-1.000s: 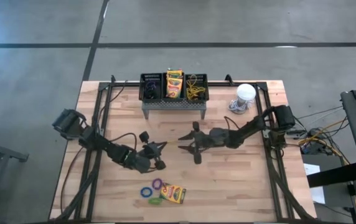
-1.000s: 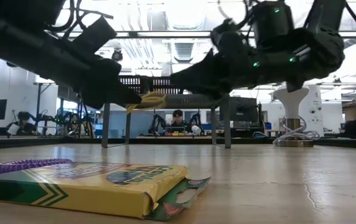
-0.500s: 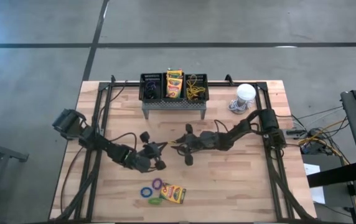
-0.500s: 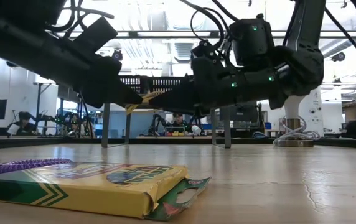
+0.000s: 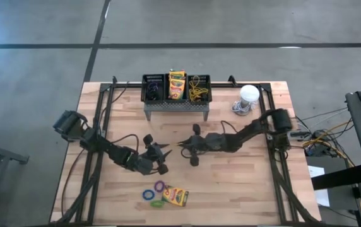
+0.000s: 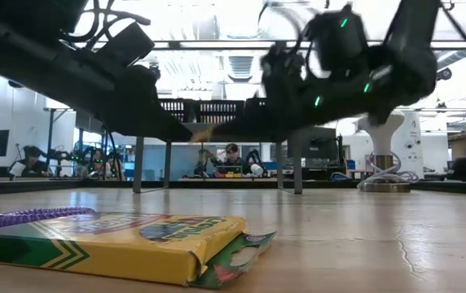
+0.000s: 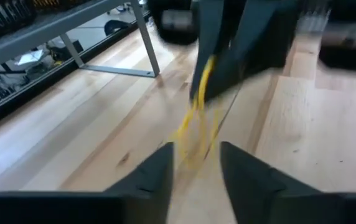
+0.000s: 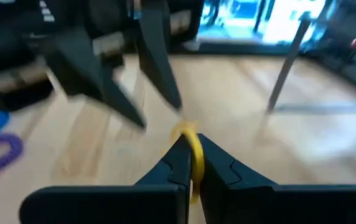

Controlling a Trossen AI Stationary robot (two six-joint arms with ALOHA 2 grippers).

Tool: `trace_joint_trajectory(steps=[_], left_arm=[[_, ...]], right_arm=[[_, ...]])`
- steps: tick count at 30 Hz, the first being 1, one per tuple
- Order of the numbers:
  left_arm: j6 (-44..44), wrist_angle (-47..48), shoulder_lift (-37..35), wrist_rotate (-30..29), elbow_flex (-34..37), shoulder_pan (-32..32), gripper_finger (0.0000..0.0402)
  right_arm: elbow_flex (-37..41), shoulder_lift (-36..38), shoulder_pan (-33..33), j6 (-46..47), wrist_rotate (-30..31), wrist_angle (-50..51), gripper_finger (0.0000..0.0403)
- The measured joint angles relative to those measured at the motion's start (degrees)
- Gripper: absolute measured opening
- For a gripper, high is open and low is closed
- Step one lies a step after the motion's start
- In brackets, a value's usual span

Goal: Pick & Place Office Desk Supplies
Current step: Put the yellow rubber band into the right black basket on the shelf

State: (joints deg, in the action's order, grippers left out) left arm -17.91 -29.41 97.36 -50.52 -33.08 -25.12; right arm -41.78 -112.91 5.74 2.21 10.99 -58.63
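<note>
Yellow loop (image 8: 188, 144) pinched in right pincer (image 8: 190, 163) (mid-table).

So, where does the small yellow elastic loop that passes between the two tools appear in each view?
High view: hidden between the tool tips at centre.
Low view: yellow elastic loop, centre-left, above the table.
Left wrist view: centre, hanging from the right tool.
Right wrist view: centre, between its fingers.
Shared landmark: grey perforated metal stand.

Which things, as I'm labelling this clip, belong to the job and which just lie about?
Job: yellow loop in right gripper mid-table, left gripper opposite; crayon box; blue loop; purple loop; mesh bins.
Lying about: grey stand; white round-topped object.
</note>
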Motion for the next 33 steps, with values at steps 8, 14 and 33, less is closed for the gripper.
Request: trace_joint_trajectory(steps=[8, 14, 33], left_arm=[[-0.62, 0.02, -0.02, 0.02, 0.0, 0.0, 0.0226], [-0.62, 0.04, -0.02, 0.02, 0.0, 0.07, 0.0239], [-0.62, 0.75, -0.02, 0.02, 0.07, 0.15, 0.0228]], right_arm=[[3.76, 18.8, 3.46, -10.88, 18.44, 10.63, 0.0011], [2.35, 30.37, -1.16, -21.42, 29.31, 16.19, 0.0011], [-18.28, 29.26, -28.05, -8.21, 5.79, 58.33, 0.0059]])
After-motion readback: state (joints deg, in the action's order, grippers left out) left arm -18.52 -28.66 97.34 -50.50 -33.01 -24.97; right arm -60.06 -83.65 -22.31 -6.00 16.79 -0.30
